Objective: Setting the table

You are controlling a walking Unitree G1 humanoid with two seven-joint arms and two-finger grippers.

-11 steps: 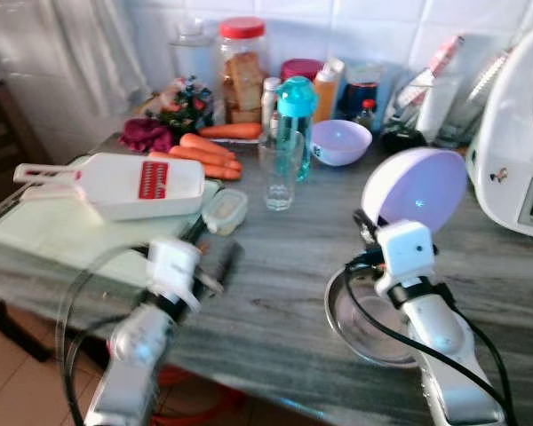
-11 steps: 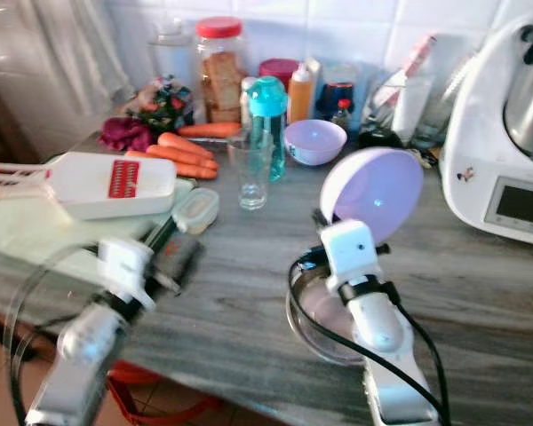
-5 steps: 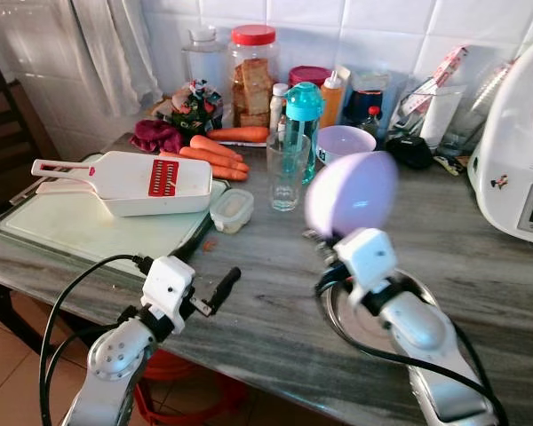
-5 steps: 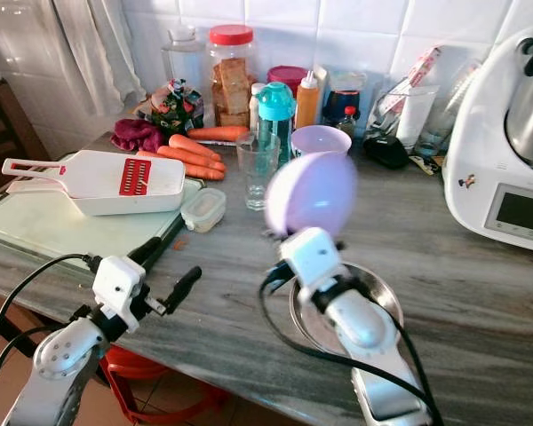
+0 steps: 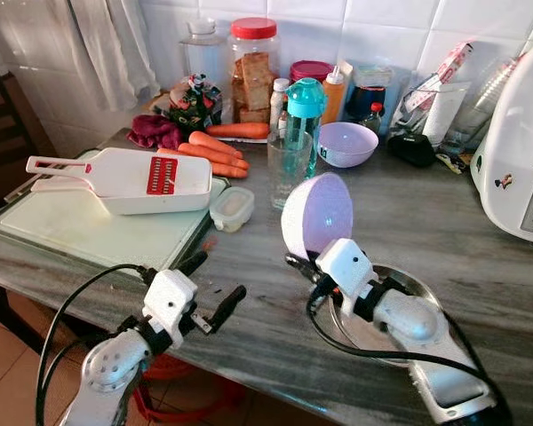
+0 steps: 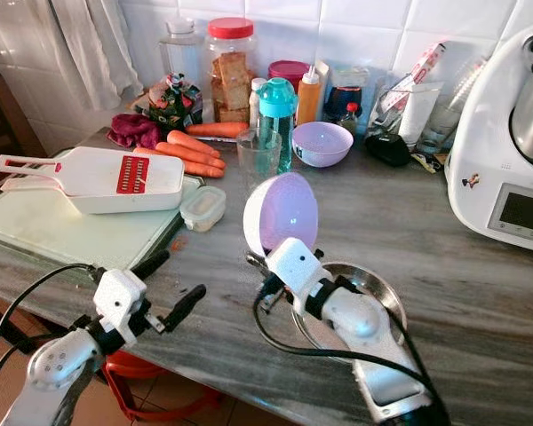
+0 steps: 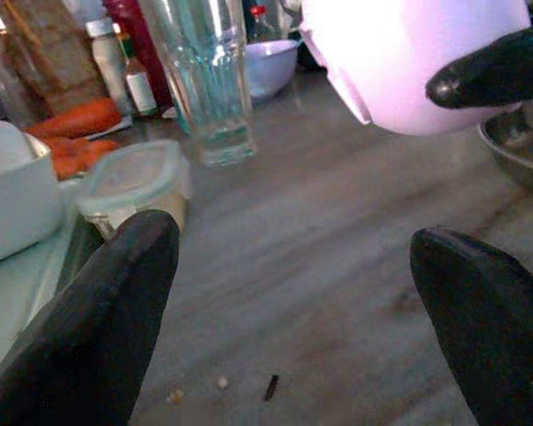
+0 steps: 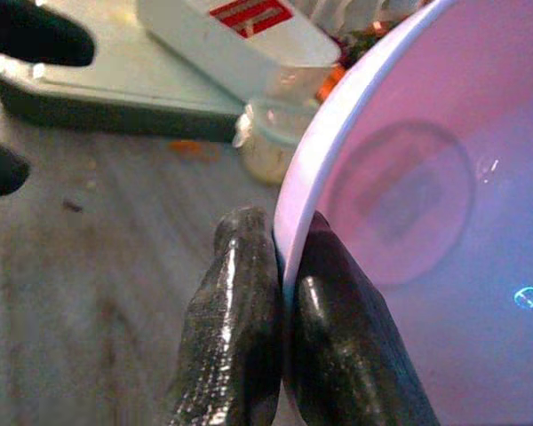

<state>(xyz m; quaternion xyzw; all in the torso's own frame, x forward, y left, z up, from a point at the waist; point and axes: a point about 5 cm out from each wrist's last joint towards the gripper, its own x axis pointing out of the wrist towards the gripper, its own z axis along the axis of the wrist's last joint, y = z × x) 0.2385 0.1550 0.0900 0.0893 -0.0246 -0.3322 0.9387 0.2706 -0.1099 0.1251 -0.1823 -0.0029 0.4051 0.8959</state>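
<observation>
The right gripper (image 8: 280, 293) pinches the rim of a lilac bowl (image 5: 317, 214), one finger inside the wall and one outside, holding it up on edge above the grey marbled counter (image 5: 249, 337) with its hollow turned toward the robot. Just behind the gripper, under its wrist, a steel bowl (image 5: 407, 282) sits on the counter. Beyond the held bowl stand a clear drinking glass (image 5: 289, 169) and a teal-capped bottle (image 5: 306, 120), with a second lilac bowl (image 5: 344, 144) farther back near the tiled wall. The left gripper (image 5: 210, 286) hovers low over the counter's near edge, its two black fingers (image 7: 98, 328) spread wide and holding nothing. Ahead of it lie a small lidded plastic tub (image 5: 231, 208), a pale green cutting board (image 5: 80, 232) carrying a white slicer (image 5: 133, 180), and beyond those some carrots (image 5: 209, 149).
</observation>
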